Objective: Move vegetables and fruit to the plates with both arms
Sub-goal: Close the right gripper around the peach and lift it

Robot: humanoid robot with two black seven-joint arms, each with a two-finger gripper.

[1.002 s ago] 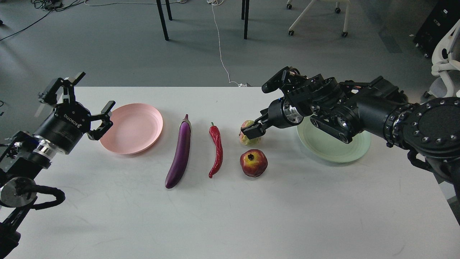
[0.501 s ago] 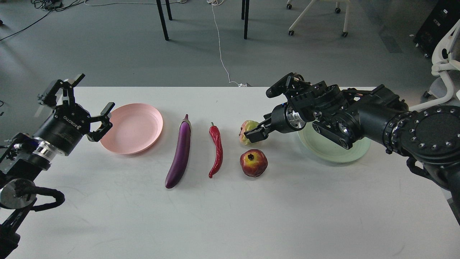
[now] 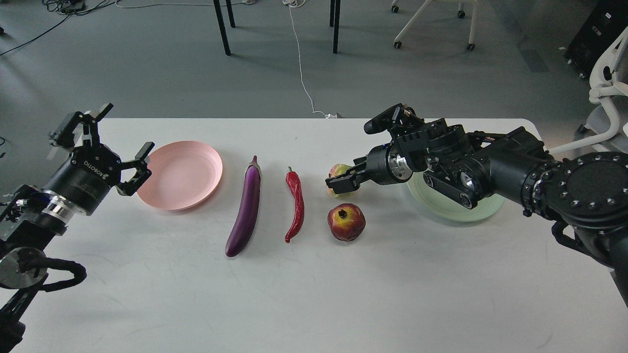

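A long glossy purple eggplant (image 3: 244,208) was seen lying on the white tabletop (image 3: 314,294), its long axis running near to far, the stem end pointed away from the robot and tilted slightly to the right. Just to its right, and apart from it, a slim wrinkled red chili pepper (image 3: 295,204) was laid nearly parallel, green stem at the far end. A round red pomegranate (image 3: 346,222) was set right of the chili, its dark crown turned upward. Just behind it, a lumpy yellow-green, pink-blushed fruit (image 3: 337,174) was partly covered by the right claw (image 3: 342,182); whether the fingers were clamped on the fruit could not be told. A pale mint green round plate (image 3: 454,210) was largely hidden under the right arm. A pale pink round plate (image 3: 180,174) was placed left of the eggplant, bare. The left claw (image 3: 112,147) was held beside the pink plate's left rim with its fingers spread wide, nothing between them
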